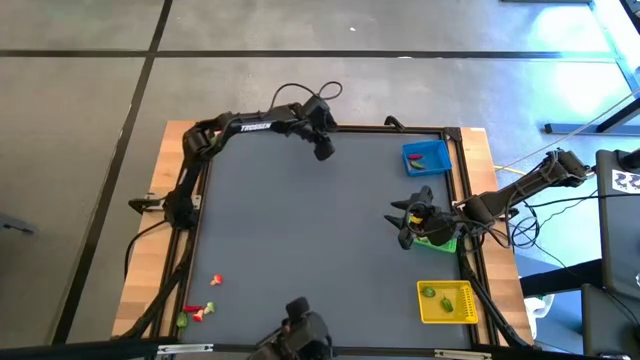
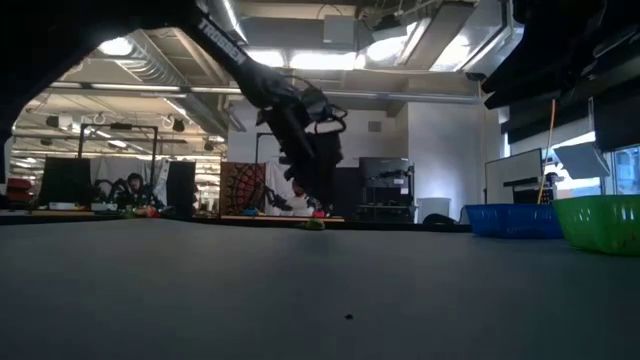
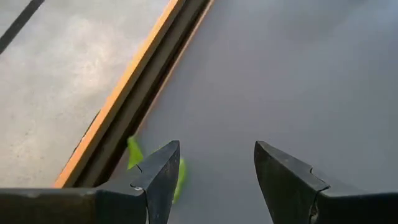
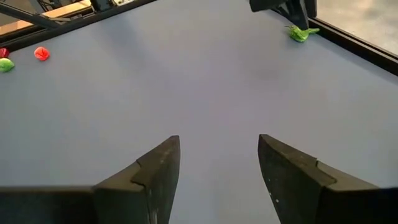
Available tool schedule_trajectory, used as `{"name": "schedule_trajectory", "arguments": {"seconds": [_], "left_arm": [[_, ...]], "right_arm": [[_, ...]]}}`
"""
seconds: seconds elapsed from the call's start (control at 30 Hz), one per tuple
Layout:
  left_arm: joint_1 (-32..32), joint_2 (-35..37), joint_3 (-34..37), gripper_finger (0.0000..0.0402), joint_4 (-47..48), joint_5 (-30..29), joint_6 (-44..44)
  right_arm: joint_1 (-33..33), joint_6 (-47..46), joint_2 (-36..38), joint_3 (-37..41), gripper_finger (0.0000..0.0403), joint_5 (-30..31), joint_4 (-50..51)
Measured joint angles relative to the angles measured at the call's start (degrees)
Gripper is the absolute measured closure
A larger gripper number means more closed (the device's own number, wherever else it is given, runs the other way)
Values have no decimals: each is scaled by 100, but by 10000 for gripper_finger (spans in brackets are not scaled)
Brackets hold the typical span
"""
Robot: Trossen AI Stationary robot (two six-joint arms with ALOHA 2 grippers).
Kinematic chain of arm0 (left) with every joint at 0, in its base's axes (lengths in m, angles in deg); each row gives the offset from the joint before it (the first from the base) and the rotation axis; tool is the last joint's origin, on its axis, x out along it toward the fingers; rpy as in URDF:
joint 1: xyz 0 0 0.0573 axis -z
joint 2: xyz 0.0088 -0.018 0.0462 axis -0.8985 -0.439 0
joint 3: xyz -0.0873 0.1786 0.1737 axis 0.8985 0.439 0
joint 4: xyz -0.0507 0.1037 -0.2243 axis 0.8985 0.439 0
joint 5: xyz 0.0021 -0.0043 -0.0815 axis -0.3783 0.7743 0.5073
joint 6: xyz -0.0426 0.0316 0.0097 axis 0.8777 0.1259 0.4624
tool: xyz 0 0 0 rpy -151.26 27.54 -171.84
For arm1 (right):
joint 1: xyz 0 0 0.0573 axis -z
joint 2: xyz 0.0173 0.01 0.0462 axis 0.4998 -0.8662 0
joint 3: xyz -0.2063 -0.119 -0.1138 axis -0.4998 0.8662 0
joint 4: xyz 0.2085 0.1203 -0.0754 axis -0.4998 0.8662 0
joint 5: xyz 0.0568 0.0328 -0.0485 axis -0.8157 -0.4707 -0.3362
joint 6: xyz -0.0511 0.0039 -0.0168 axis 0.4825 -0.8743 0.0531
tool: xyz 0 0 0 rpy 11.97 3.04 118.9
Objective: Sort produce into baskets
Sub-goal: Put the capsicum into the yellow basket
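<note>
A green produce piece (image 3: 134, 153) lies at the top centre of the overhead frame, hard against the table's raised edge (image 3: 115, 102); it could be pinned or nudged away if approached off-centre. Above it the left gripper (image 1: 323, 150) is held, jaws apart, empty. The right gripper (image 1: 405, 222), also parted, is poised by the green basket (image 1: 441, 240) at right.

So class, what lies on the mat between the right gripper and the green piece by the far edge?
Nothing: the right wrist view shows bare grey mat between the open right gripper and green piece.
</note>
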Motion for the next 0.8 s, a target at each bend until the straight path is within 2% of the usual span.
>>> {"name": "schedule_trajectory", "arguments": {"seconds": [0.43, 0.8], "left_arm": [[-263, -377, -11, 202, 218, 10, -720], [-433, -392, -7, 269, 394, 115, -787]], "right_arm": [[0, -40, -1, 0, 187, -12, 1], [0, -61, 0, 0, 187, -14, -16]]}}
